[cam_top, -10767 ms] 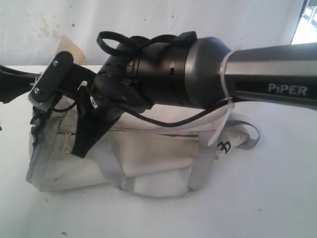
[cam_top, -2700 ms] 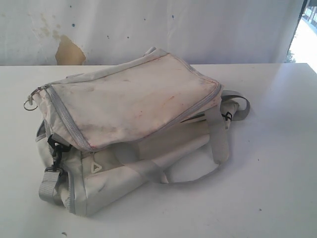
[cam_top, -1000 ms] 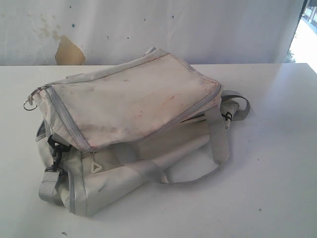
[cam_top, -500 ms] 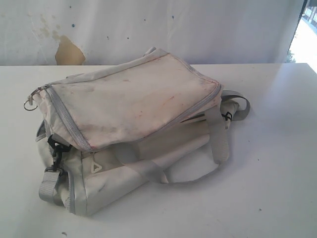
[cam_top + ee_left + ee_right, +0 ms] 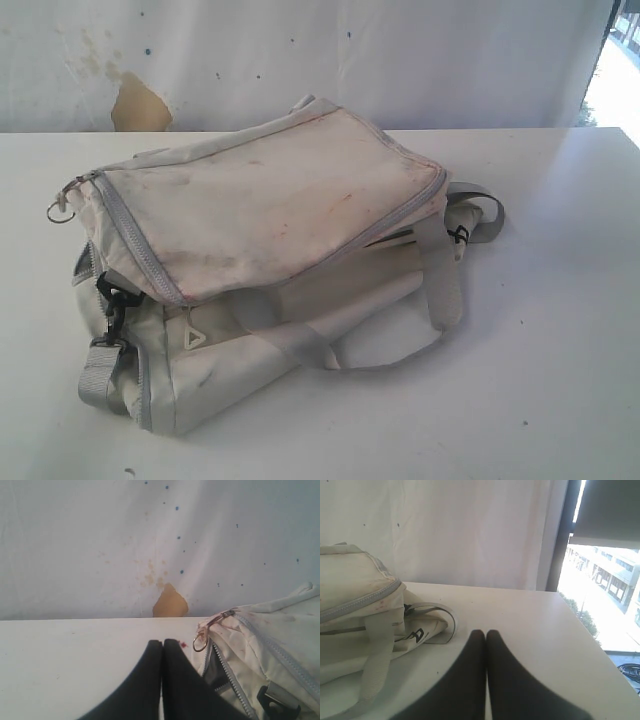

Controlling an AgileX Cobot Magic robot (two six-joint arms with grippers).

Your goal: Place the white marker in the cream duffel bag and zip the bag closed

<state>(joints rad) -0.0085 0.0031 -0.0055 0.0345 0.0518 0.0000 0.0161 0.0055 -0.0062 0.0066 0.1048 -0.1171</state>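
We count one cream duffel bag [image 5: 270,210] lying on the white table [image 5: 560,400]. It has one metal ring [image 5: 58,212] at its 9 o'clock end and a grey strap [image 5: 480,215] at 3 o'clock, whose small black print [image 5: 458,235] is too blurred to read. There are two grippers, the left gripper [image 5: 161,642] near the ring end and the right gripper [image 5: 482,632] near the strap end, each pinched fully together on nothing. Where the marker is we cannot tell.
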